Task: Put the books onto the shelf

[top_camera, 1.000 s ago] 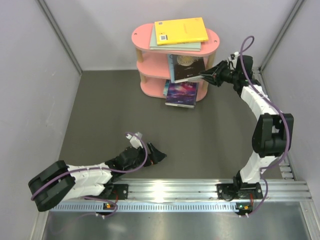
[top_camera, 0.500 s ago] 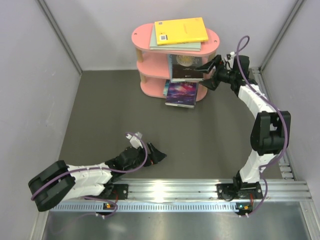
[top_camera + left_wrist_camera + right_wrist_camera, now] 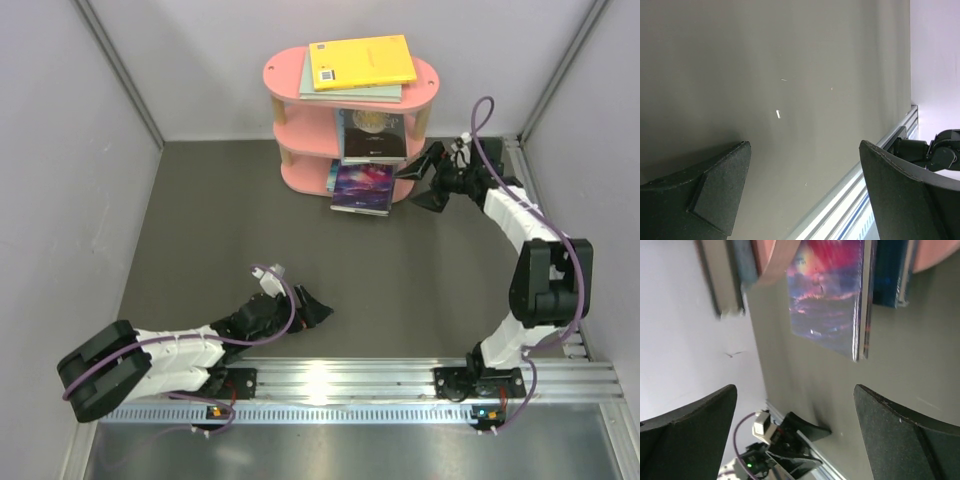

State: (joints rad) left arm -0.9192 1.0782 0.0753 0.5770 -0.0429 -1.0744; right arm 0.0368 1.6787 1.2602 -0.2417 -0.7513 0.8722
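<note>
**Both claws open, books on the shelf**

Top view: The right claw [image 3: 418, 187] is seen spread wide with nothing in it, just right of the pink shelf [image 3: 290, 75]. A purple book [image 3: 362, 187] lies just left of this claw on the lowest tier, jutting out over the desk [image 3: 200, 230]. A black book [image 3: 373, 140] is seen above and left of the claw on the middle tier. A yellow book [image 3: 362, 61] is stacked on a grey-green book [image 3: 350, 94] on the top board. The left claw [image 3: 312, 307] is held low over the desk, well apart from the shelf, open and empty.

Left wrist: The left claw [image 3: 804, 150] is shown wide open; only bare desk [image 3: 765, 60] is seen between its fingers [image 3: 715, 185].

Right wrist: The right claw [image 3: 795, 390] is shown wide open and empty. The purple book [image 3: 827, 295] is seen ahead of it, clear of both fingers, with a dark teal book [image 3: 890, 275] beside it.
</note>
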